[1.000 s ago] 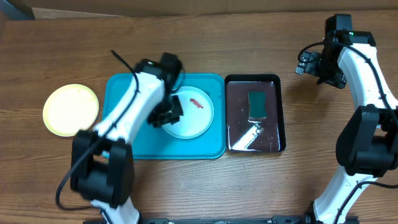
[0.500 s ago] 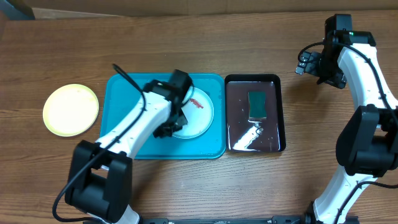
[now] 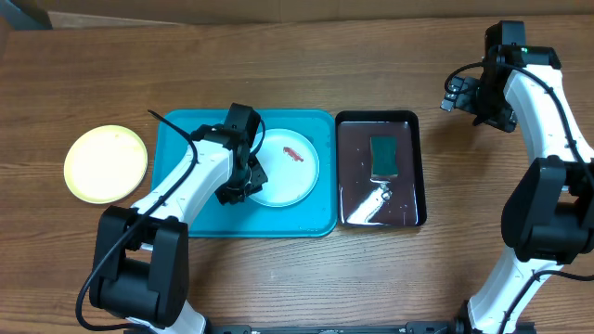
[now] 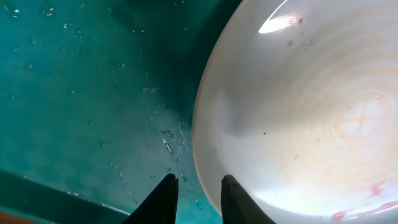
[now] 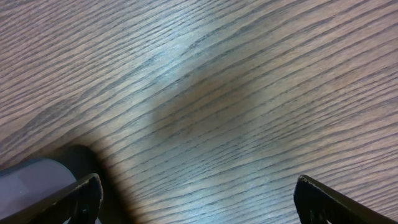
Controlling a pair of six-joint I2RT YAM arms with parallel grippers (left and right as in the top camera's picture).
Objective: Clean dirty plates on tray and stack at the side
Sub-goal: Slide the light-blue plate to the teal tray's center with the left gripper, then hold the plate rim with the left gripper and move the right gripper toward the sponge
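Wood surface (image 3: 306, 74) beneath everything, with room at the left for a stack. At its middle, the turquoise tray (image 3: 311, 221), flat, with a low rim that probably keeps wash water in; droplets on its floor in the left wrist view. Just to the right, the dark tray (image 3: 357, 139), wet and glossy, likely the cleaning station.

Left of the turquoise tray and apart from it, on bare wood, the pale yellow plate (image 3: 106, 163), seemingly the start of that stack. On the turquoise tray, right of centre, a pale plate (image 3: 288, 181).

Left claw (image 4: 196, 186) at that plate's left rim, fingers close together, one over the plate and one outside; cannot tell whether actually pinching. Right claw (image 5: 196, 199) spread wide over bare wood at far right, empty, out of the way.

In the dark tray, a green sponge (image 3: 383, 155), ready for wiping. On the pale plate, a reddish smear (image 3: 292, 155), so not yet clean.
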